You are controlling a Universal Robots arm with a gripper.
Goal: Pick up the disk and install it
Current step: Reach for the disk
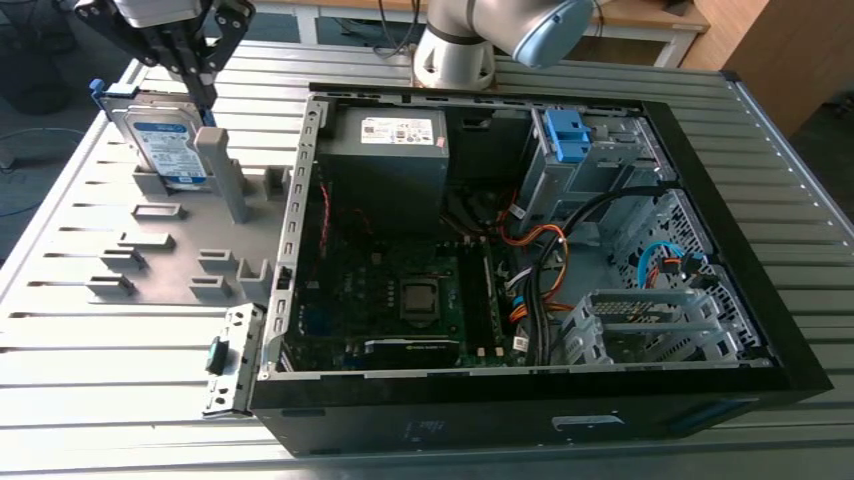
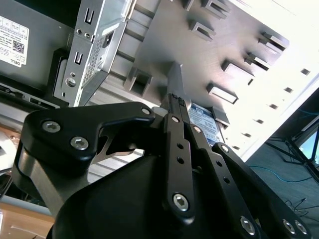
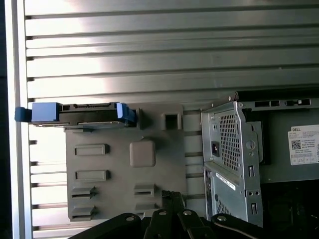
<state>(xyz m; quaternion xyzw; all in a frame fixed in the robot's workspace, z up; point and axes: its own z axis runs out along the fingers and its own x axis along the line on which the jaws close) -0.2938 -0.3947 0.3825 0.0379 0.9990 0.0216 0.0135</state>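
Observation:
The disk (image 1: 163,147) stands on edge in a slot of the grey fixture plate (image 1: 174,265), at the exterior view's upper left, its white-and-blue label facing out and a blue bracket round its edges. My gripper (image 1: 207,105) hangs above the fixture just beside the disk's top edge, near a tall grey post (image 1: 222,170). Its black fingers are shut together with nothing between them and do not touch the disk. The first wrist view has the disk (image 3: 82,113) edge-on, well apart from the gripper (image 3: 168,195). In the second wrist view the disk's label (image 2: 205,123) peeks out past the gripper (image 2: 175,99).
An open black computer case (image 1: 747,300) lies on the slatted metal table (image 1: 80,340), with a grey power supply (image 1: 387,150), a motherboard, cables and a drive bay holding a blue bracket (image 1: 567,135). The arm's base (image 1: 461,50) stands behind the case.

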